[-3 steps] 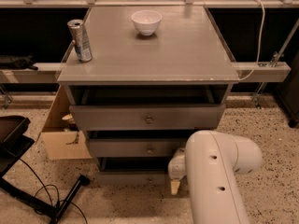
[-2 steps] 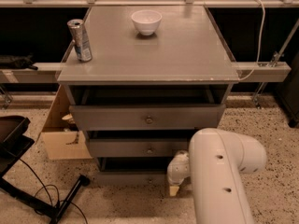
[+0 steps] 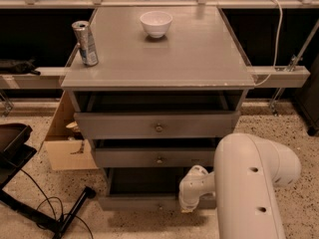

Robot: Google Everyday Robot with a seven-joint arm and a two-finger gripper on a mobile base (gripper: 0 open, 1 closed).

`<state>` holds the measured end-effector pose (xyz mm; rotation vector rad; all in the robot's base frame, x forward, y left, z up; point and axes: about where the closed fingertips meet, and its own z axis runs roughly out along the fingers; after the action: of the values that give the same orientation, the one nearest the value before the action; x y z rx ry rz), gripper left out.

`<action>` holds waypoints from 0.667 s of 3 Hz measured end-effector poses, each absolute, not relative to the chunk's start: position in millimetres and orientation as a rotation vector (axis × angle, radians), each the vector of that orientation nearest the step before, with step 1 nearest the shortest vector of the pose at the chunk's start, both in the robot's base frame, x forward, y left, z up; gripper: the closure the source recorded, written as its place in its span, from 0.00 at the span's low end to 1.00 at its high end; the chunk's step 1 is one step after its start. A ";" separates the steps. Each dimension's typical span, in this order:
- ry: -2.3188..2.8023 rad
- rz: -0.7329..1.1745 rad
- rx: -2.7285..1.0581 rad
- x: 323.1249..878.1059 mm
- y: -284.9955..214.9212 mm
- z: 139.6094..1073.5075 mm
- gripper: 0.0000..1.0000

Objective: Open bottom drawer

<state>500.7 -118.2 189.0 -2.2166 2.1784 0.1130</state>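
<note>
Three drawers stand partly out of the grey cabinet [image 3: 164, 59], the bottom one farther than before. Top and middle look as they did a second ago.

White arm [image 3: 256, 183]: big elbow housing fills the lower right. It now sits farther right than a second ago, so it has backed away from the cabinet.

Bottom drawer [image 3: 134, 202]: lowest of the three, with the shallowest front, now nearest the camera. Its front has come forward since the earlier view, and a dark gap shows between it and the middle drawer [image 3: 124, 158]. Its small knob [image 3: 160, 207] is only faintly visible at mid-front.

Top drawer [image 3: 114, 126]: tallest front, round knob at centre.

Cardboard box [image 3: 62, 151]: on the speckled floor just left of the cabinet, unmoved.

Gripper [image 3: 188, 207]: at the right half of the bottom drawer's front, right of the knob. Wrist blocks the tip; I cannot tell whether it is wide, narrow or gripping.

White bowl [image 3: 156, 23]: upright at the back centre of the cabinet top, unchanged.

Drink can [image 3: 86, 43]: upright near the left edge, well apart from the bowl, unchanged.
</note>
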 end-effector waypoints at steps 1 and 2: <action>2.190 0.151 -2.249 486.7 -120.0 193.7 0.92; 2.194 0.158 -2.260 486.1 -121.4 194.3 1.00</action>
<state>486.1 -121.4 194.3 -2.2597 2.1940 0.1578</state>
